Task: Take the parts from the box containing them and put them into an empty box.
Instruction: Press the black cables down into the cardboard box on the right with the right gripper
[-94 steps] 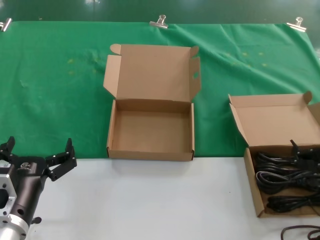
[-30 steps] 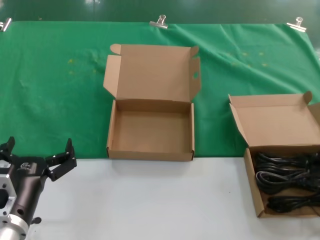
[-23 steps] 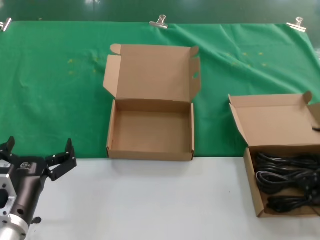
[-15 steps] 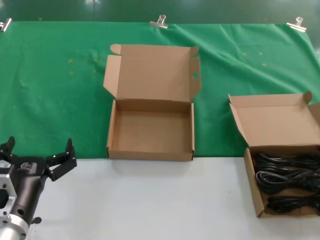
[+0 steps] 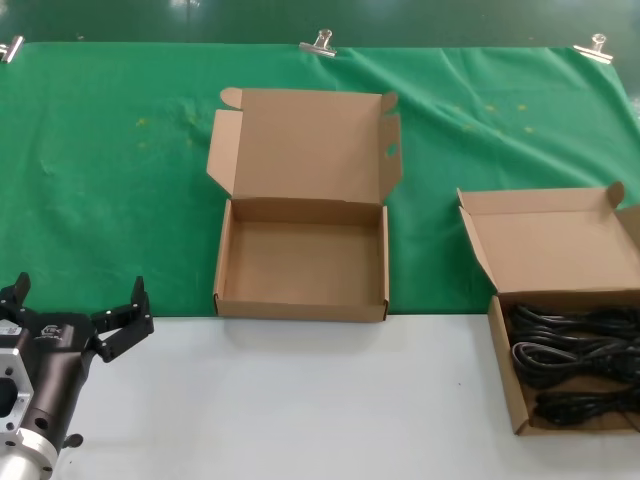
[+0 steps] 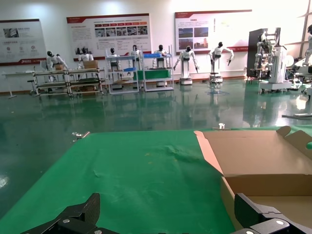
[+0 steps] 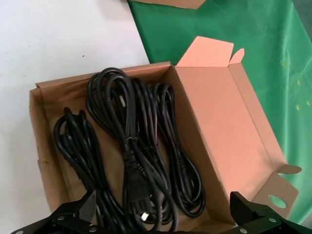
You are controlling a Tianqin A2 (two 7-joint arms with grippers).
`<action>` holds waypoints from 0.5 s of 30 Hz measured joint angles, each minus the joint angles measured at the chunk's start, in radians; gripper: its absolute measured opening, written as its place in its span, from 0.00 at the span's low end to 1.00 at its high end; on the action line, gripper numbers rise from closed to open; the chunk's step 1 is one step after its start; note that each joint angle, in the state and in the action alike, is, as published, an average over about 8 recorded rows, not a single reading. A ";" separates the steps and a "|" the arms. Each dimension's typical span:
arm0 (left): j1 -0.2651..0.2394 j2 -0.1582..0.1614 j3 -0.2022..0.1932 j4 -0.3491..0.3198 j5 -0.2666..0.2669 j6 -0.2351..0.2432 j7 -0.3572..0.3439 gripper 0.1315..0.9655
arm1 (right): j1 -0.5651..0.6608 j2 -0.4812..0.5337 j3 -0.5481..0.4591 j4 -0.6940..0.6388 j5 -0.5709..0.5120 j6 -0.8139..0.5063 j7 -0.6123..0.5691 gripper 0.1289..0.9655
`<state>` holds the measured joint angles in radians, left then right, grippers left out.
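At the worktop's near right corner, the head view shows the box containing them (image 5: 505,375), lid folded back, with the parts (image 5: 575,360) lying as three black bundles side by side, their long axes running along the near edge. The empty box (image 5: 300,265) sits mid-worktop where the green cloth (image 5: 100,180) meets the bare white surface, nothing in its tray. The left end effector (image 5: 75,318) hangs at the near left corner with its fingers spread and holding nothing, well apart from both boxes; the right end effector does not appear in this view. In the left wrist view, that arm's spread fingers (image 6: 80,214) frame the cloth and the empty box's raised lid (image 6: 258,156). In the right wrist view, the right end effector (image 7: 165,214) hovers directly above the cables (image 7: 134,151), its fingers spread wide and gripping nothing, straddling the bundles across their width. The right arm is clearly nearer, so the pick looks to be a straight descent onto the middle bundle.
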<state>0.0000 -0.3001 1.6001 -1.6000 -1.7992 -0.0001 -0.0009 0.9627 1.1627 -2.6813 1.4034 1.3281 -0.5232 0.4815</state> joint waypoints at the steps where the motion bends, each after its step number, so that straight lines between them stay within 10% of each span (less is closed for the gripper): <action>1: 0.000 0.000 0.000 0.000 0.000 0.000 0.000 1.00 | -0.006 -0.006 0.014 0.004 -0.023 -0.009 0.015 1.00; 15: 0.000 0.000 0.000 0.000 0.000 0.000 0.000 1.00 | -0.073 -0.056 0.150 0.017 -0.046 -0.111 0.012 1.00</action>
<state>0.0000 -0.3001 1.6001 -1.6000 -1.7992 -0.0001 -0.0009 0.8894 1.1065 -2.5310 1.4208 1.2816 -0.6344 0.4936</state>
